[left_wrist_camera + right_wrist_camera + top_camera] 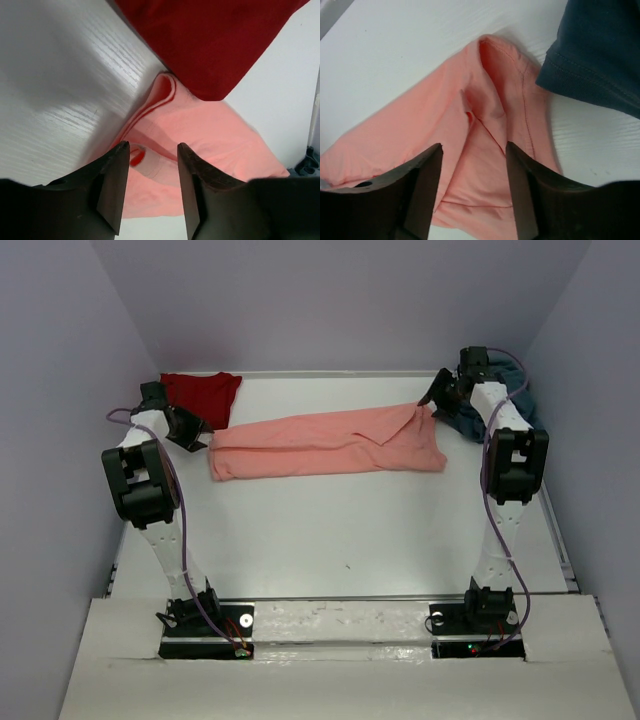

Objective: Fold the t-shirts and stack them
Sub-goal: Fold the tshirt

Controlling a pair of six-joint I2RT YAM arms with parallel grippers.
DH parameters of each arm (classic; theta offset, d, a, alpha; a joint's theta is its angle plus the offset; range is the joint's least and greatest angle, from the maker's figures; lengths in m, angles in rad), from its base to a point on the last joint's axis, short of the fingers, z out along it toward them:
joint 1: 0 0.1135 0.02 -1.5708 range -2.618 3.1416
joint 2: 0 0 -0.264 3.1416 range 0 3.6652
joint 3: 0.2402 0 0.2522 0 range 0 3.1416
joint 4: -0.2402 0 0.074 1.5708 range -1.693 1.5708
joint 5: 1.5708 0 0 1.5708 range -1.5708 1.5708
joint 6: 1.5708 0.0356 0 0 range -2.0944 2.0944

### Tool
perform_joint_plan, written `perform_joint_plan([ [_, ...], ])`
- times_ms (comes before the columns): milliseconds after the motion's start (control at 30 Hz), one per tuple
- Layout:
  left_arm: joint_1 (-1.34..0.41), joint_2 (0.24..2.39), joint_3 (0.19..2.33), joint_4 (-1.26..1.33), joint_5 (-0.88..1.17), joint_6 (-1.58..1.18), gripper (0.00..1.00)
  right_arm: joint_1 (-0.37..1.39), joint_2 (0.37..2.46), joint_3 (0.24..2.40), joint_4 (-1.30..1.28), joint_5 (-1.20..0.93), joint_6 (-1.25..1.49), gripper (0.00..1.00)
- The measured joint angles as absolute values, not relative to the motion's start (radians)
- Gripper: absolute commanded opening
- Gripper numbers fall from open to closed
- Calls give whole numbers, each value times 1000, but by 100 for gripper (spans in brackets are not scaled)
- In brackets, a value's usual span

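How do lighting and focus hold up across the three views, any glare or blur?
Top external: soft, even light, faint shadows along the salmon-pink shirt. Left wrist: a bright sheen on the table beside a greyer patch; the left gripper is dark and featureless. Right wrist: sharp, stitching on the teal-blue shirt is legible; the right gripper is also dark.

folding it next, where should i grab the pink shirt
Grip the pink shirt at its short ends from above, left tool by the dark red shirt, right tool by the teal shirt: it lies as a long flat band.
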State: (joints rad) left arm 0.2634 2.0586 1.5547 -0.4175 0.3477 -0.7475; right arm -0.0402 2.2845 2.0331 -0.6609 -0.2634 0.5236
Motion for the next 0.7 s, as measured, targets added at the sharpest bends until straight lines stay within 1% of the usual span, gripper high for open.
perform_joint_plan([
  [33, 263, 2059, 1562, -418, 341, -749, 57, -41, 2284, 2027, -650, -262, 527, 69],
  [67, 263, 2059, 1566, -417, 336, -747, 63, -41, 2284, 2024, -640, -260, 527, 73],
  [100, 263, 2058, 1568, -416, 330, -747, 64, -41, 2284, 2018, -625, -260, 525, 74],
  [133, 263, 2058, 1568, -415, 324, -748, 65, -41, 2284, 2011, -608, -260, 525, 78],
  [200, 263, 2057, 1568, -414, 313, -747, 68, -42, 2284, 1996, -583, -256, 522, 79],
  [267, 263, 2055, 1568, -411, 307, -745, 69, -43, 2281, 1981, -569, -250, 520, 79],
  [500, 263, 1963, 1561, -394, 308, -727, 69, -46, 2213, 1882, -563, -259, 503, 78],
  [600, 263, 1892, 1519, -384, 318, -714, 68, -46, 2160, 1809, -567, -271, 499, 78],
  [700, 263, 1800, 1421, -378, 345, -705, 68, -46, 2099, 1712, -569, -281, 494, 77],
])
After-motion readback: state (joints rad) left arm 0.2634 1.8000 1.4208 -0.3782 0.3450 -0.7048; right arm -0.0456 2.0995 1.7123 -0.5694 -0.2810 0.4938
